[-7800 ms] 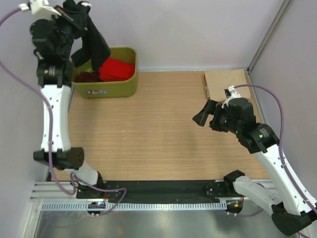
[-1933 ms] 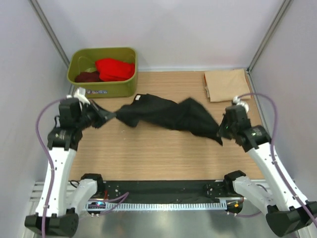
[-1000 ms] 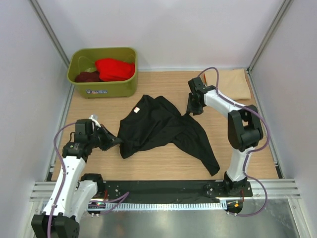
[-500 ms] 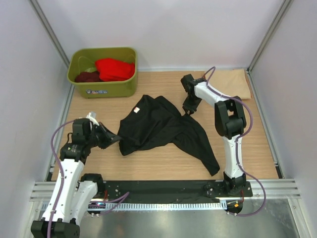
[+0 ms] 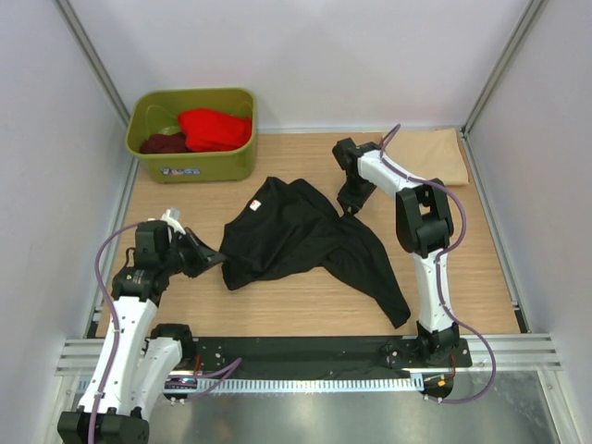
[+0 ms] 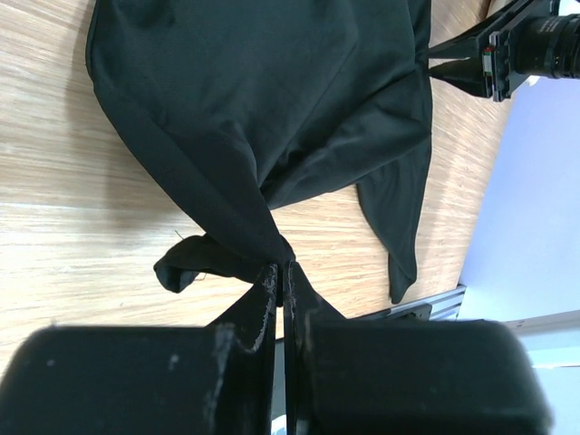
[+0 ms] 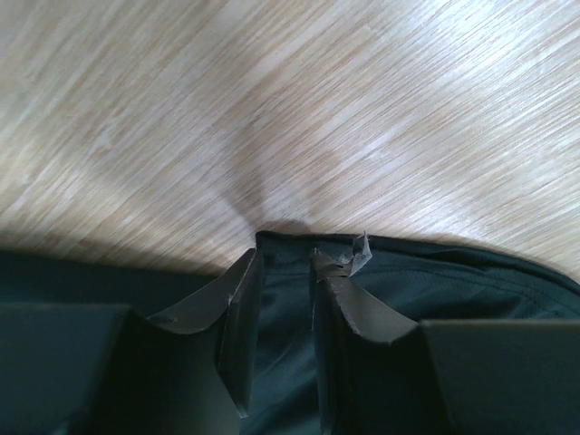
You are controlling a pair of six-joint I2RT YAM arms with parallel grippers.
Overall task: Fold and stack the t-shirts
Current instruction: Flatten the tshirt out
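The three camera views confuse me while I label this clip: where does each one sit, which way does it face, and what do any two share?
Top external: above and behind the bases, looking down on the table; both arms show.
Left wrist: low on the left arm, facing across the black t-shirt; left gripper shut on its bunched edge.
Right wrist: close above the wood; right gripper straddles the shirt's edge.
Shared: all three show the black t-shirt; the left wrist view also catches the right gripper.

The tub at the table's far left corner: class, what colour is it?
Olive green. The tub shows best in the top external view.
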